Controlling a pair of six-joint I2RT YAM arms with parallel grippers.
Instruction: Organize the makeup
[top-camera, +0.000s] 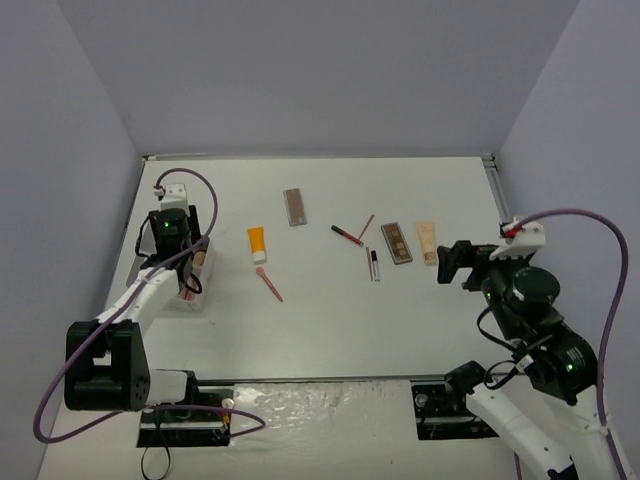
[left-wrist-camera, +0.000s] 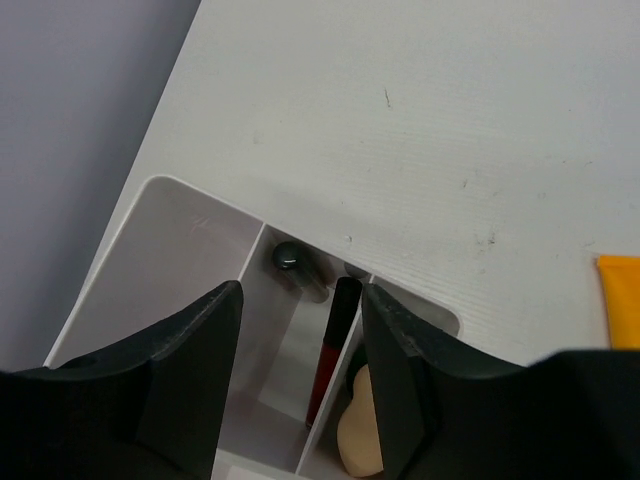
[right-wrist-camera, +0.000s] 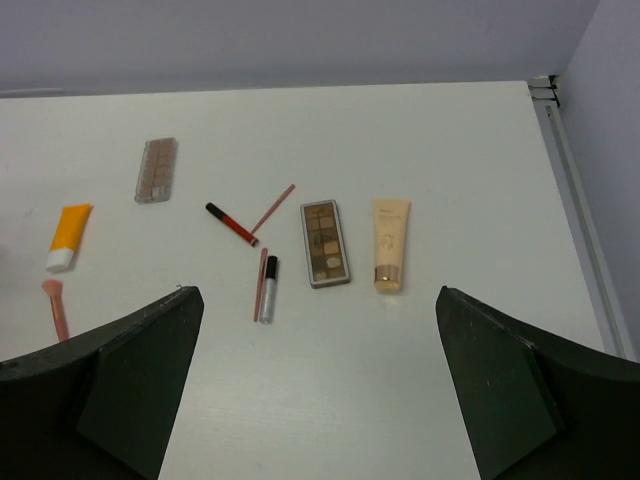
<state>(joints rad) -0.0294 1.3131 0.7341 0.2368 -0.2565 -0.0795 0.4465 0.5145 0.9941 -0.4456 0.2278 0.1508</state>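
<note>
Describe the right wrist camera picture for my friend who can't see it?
Lying loose on a white table, from left: an orange tube, a brown palette, a dark-red stick, a second palette and a beige tube. The open dark fingers of the right gripper frame the bottom corners, holding nothing.
</note>
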